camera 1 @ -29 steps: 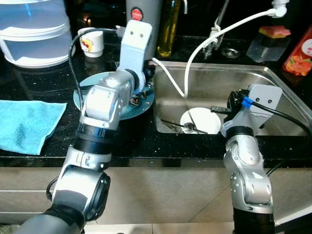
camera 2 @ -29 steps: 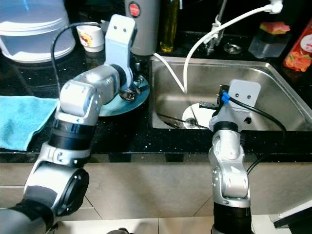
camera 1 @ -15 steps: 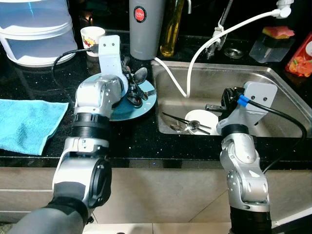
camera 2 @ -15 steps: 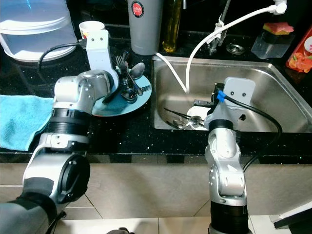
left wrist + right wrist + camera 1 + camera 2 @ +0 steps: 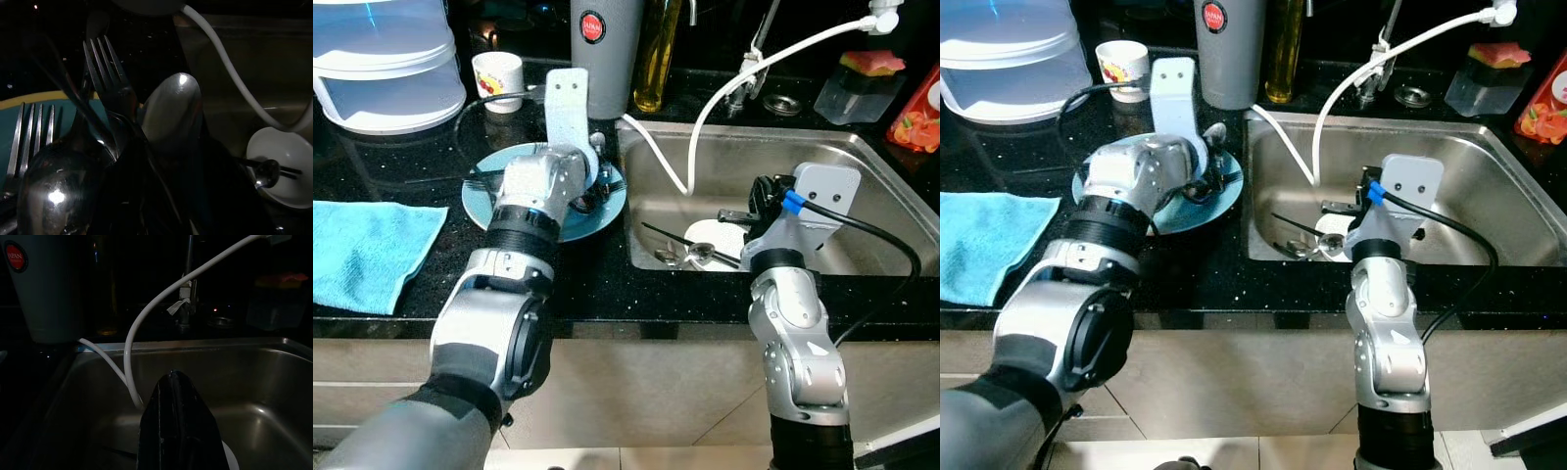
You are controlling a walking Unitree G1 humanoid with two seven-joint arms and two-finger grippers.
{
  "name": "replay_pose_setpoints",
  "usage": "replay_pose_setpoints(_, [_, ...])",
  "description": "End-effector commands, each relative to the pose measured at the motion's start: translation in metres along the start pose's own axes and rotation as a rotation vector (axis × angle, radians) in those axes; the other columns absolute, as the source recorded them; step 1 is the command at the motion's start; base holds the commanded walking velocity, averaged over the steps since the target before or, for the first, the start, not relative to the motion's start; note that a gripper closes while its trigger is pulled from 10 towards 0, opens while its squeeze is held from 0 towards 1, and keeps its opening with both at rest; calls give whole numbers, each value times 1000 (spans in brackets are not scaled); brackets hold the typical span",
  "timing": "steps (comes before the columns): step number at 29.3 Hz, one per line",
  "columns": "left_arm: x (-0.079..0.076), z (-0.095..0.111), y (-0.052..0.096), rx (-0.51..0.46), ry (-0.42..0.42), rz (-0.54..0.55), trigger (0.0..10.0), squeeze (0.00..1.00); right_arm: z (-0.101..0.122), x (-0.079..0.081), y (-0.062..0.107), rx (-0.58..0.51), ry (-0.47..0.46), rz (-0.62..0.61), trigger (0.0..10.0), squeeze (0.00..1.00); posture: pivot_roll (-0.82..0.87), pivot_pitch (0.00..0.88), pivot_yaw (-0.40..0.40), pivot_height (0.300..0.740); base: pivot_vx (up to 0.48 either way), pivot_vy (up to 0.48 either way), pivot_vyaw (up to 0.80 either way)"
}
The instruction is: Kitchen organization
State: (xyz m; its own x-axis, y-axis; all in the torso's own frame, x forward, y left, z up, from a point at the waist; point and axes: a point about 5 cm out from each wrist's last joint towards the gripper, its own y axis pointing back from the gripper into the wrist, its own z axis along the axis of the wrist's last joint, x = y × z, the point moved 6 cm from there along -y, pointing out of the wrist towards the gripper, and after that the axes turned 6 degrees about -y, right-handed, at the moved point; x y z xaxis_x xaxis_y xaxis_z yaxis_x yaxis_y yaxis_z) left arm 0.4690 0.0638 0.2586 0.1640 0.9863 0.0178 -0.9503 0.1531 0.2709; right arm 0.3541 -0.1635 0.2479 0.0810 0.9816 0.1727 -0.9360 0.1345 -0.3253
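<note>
A teal plate (image 5: 489, 191) lies on the black counter left of the sink, with forks and spoons (image 5: 600, 194) piled on its right side. My left gripper (image 5: 594, 186) hangs low over that pile; the left wrist view looks closely at a fork (image 5: 108, 81) and a spoon (image 5: 172, 111). In the steel sink (image 5: 862, 186) sits a white bowl (image 5: 710, 235) with more cutlery (image 5: 677, 253) lying across it. My right gripper (image 5: 734, 216) hovers above the sink's front, just over the bowl. It is shut, with both black fingers (image 5: 172, 431) pressed together and nothing between them.
A white hose (image 5: 705, 108) arcs from the tap into the sink. A grey canister (image 5: 604, 49), an oil bottle (image 5: 656, 54) and a paper cup (image 5: 497, 78) stand behind the plate. A blue cloth (image 5: 367, 245) and white containers (image 5: 382, 59) lie left.
My left arm has swung back to the right, from the plate's left side to over the cutlery. The right gripper has drifted a little to the left above the bowl.
</note>
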Motion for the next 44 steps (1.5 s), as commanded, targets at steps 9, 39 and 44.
replay_pose_setpoints(9, [14,-36,-6,129,-57,51,6902,0,-2,-6,3,5,-17,-25,10000,0,233,87,-27,740,0,0,0])
replay_pose_setpoints(39, [12,49,13,-199,-4,63,10000,0,0,-5,-1,1,-15,-9,10000,0,230,73,-46,740,0,0,0])
replay_pose_setpoints(44, [7,36,8,-151,-61,73,10000,1000,0,-4,-1,3,-15,-10,10000,0,227,78,-42,740,0,0,0])
